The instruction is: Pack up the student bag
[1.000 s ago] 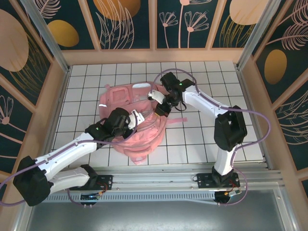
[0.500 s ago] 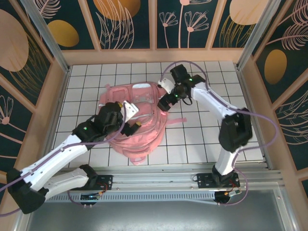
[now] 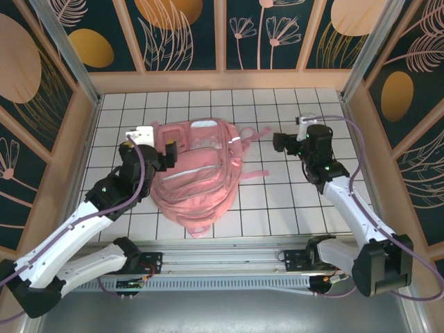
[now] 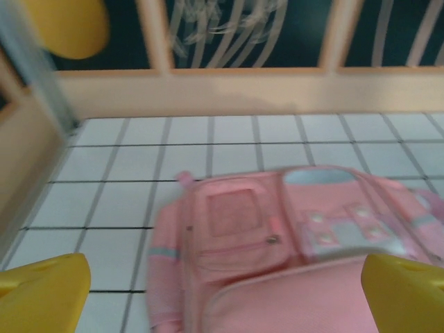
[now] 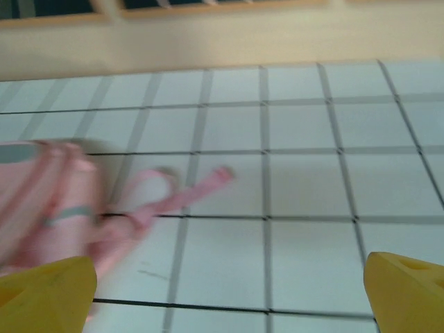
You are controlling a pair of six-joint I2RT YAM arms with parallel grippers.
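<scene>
The student bag (image 3: 198,177), a large pink backpack, lies flat on the white tiled floor in the middle of the top view, its straps (image 3: 253,135) trailing to the right. My left gripper (image 3: 154,141) hovers at the bag's upper left edge, open and empty. In the left wrist view the bag's zip pockets (image 4: 277,236) lie ahead between the wide-apart yellow fingertips (image 4: 41,291). My right gripper (image 3: 283,142) is to the right of the straps, apart from them, open and empty. The right wrist view shows a loose strap (image 5: 180,198) on the tiles beyond the spread fingertips (image 5: 406,288).
Wooden walls (image 3: 222,80) enclose the tiled floor on three sides. A metal rail (image 3: 229,260) with the arm bases runs along the near edge. Bare tiles (image 3: 291,201) lie to the right of the bag and behind it.
Both grippers opened and pulled away from the bag, the left arm swinging left and the right arm swinging right. The bag now lies flat by itself.
</scene>
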